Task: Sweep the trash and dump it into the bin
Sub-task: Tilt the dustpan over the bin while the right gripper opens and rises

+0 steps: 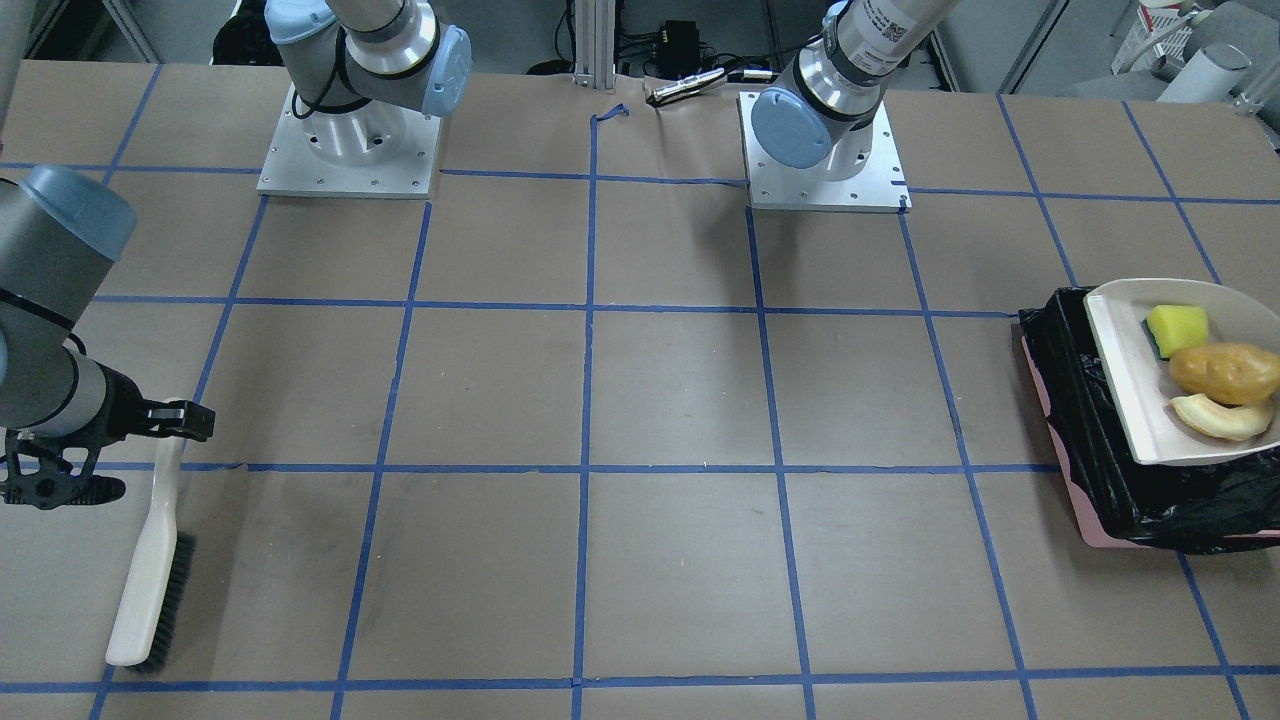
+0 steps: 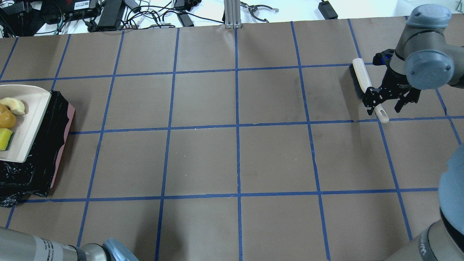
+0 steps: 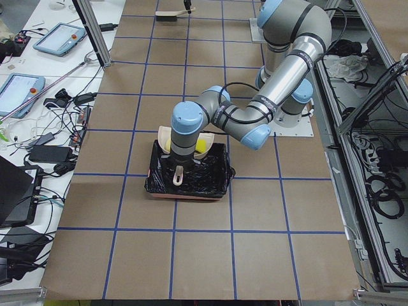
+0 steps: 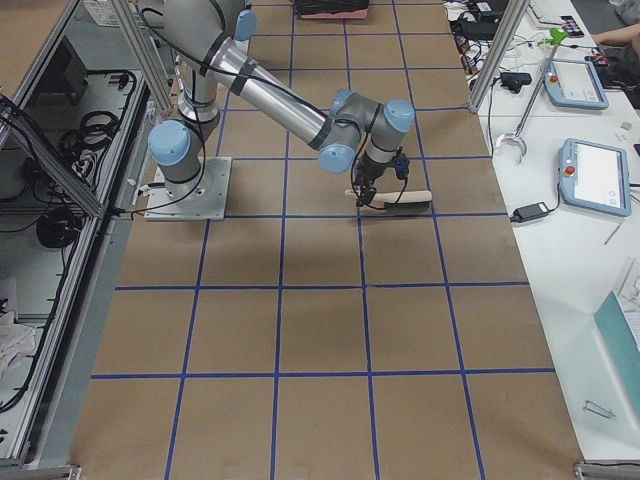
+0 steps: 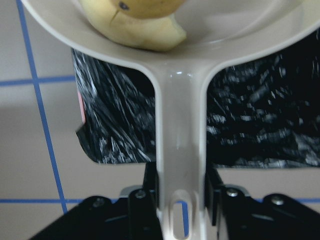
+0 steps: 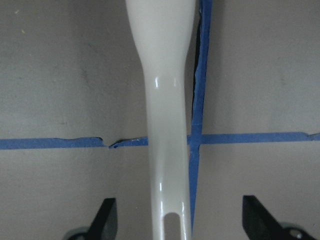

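The trash lies in a beige dustpan [image 1: 1130, 390]: a yellow sponge-like wedge [image 1: 1177, 327], a brown-yellow potato-shaped lump [image 1: 1225, 372] and a pale crescent slice [image 1: 1220, 417]. The pan hangs over the bin [image 1: 1100, 480], a pink box lined with a black bag. My left gripper [image 5: 181, 187] is shut on the dustpan's handle [image 5: 181, 130]. Across the table a white-handled brush [image 2: 360, 78] lies on the brown paper. My right gripper [image 2: 387, 105] is open and straddles the end of the brush handle [image 6: 162, 100], with its fingers well apart from it.
Blue tape lines grid the brown table top. The two arm bases [image 1: 348, 150] [image 1: 825, 150] stand at the robot's side of the table. Cables and boxes [image 2: 108, 14] lie beyond the far edge, beside an aluminium post [image 2: 230, 12].
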`<state>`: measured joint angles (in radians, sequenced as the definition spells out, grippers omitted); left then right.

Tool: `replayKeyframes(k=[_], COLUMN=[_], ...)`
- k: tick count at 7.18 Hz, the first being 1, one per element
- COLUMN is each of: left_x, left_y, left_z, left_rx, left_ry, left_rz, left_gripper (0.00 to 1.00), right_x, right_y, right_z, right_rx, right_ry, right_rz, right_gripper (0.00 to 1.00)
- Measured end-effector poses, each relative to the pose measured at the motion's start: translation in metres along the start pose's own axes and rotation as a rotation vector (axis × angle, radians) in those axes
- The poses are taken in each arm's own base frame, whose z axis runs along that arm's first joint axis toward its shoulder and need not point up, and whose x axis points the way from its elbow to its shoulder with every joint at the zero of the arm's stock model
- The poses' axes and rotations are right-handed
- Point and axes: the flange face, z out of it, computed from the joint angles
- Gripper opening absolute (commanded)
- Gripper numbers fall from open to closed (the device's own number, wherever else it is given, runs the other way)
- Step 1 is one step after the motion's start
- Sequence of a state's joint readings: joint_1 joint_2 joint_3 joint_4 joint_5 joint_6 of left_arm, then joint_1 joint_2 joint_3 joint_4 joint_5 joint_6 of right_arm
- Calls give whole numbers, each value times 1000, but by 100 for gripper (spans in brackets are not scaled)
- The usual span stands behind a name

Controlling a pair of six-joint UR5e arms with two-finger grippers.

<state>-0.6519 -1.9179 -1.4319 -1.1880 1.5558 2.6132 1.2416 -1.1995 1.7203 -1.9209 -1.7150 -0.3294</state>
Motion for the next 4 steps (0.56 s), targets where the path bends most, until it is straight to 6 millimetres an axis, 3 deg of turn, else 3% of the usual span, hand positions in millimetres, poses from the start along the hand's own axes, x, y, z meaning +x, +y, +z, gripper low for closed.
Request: replayKeyframes(k=[3,4], left_x=[13,15], left_y=[31,35], left_z=[3,4], left_rx=[-169,-215], left_ry=[49,86], left_rz=[38,20], left_gripper=[0,0], right_x=[-12,-26], right_y=[38,55], right_z=[-78,-106], right_rx=[105,141], right_ry=[22,29], right_rz=[-10,-39], right_gripper=[100,100])
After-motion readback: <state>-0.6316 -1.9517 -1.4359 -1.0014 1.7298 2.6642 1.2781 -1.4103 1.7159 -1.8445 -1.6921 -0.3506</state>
